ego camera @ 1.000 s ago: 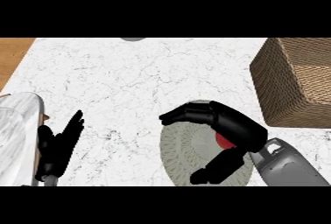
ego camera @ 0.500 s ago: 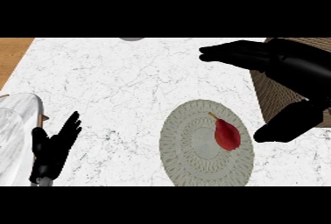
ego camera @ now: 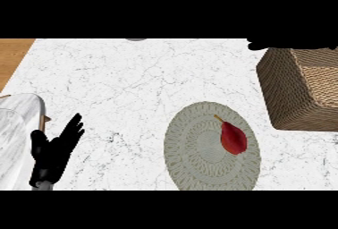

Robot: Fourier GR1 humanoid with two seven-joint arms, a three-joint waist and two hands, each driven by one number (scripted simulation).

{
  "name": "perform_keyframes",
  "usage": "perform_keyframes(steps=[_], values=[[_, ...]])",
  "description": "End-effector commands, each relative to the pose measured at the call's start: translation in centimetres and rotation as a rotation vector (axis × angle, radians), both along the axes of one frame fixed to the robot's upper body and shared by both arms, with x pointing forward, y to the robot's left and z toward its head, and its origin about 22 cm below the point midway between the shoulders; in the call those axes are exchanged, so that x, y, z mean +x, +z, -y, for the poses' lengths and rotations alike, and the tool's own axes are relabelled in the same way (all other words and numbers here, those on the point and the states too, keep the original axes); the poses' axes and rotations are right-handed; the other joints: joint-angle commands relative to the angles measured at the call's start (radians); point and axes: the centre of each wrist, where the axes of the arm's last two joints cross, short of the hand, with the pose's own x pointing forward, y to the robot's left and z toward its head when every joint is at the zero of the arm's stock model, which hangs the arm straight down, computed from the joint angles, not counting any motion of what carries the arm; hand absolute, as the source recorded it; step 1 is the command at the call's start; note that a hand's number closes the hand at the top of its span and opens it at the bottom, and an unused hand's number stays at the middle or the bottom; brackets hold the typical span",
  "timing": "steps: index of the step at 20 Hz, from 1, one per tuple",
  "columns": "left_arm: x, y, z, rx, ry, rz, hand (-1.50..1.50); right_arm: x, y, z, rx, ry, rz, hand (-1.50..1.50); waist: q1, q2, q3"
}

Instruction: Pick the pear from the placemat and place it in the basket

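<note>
A dark red pear (ego camera: pixel 233 137) with a thin stem lies on its side on the right half of the round grey-green placemat (ego camera: pixel 198 156); nothing touches it. The woven basket (ego camera: pixel 290 89) stands at the right edge, behind and to the right of the mat. My right hand (ego camera: pixel 290 44) shows only as a dark shape at the top right, above the basket's far rim and well away from the pear. My left hand (ego camera: pixel 54 150) rests open at the lower left, fingers pointing up, holding nothing.
A white marbled object with a wooden rim (ego camera: pixel 16 129) lies at the left edge beside my left hand. A strip of wood surface (ego camera: pixel 13 56) shows at the far left. A small grey item (ego camera: pixel 137 39) peeks in at the top edge.
My right hand, which was curled over the pear on the mat, has risen and swung away to the top right without it. The pear stays on the mat. The left hand barely moved.
</note>
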Motion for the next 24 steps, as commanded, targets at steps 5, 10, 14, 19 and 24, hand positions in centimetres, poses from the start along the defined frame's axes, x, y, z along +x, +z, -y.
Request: perform_keyframes(steps=[5, 10, 14, 19, 24], values=[[-2.4, -3.7, 0.3, 0.006, 0.041, -0.160, 0.00, 0.2, 0.2, 1.2, -0.080, 0.019, -0.044, -1.50, -0.005, 0.010, -0.006], [-2.1, -2.7, 0.8, 0.005, 0.021, -0.156, 0.00, 1.4, -2.5, 0.3, -0.053, 0.019, -0.081, -1.50, 0.001, 0.010, -0.006], [-1.4, -2.3, -0.2, 0.003, 0.024, -0.154, 0.00, 1.8, -5.8, -0.8, -0.013, 0.017, -0.101, -1.50, 0.000, 0.011, -0.006], [-2.0, -3.5, -0.2, 0.019, 0.029, -0.150, 0.00, 1.9, -8.5, -1.7, -0.004, 0.027, -0.103, -1.50, -0.001, 0.011, -0.007], [-2.0, -4.0, 1.4, -0.003, 0.022, -0.145, 0.00, 1.3, -12.1, -2.5, -0.012, 0.020, -0.081, -1.50, -0.002, 0.013, -0.006]])
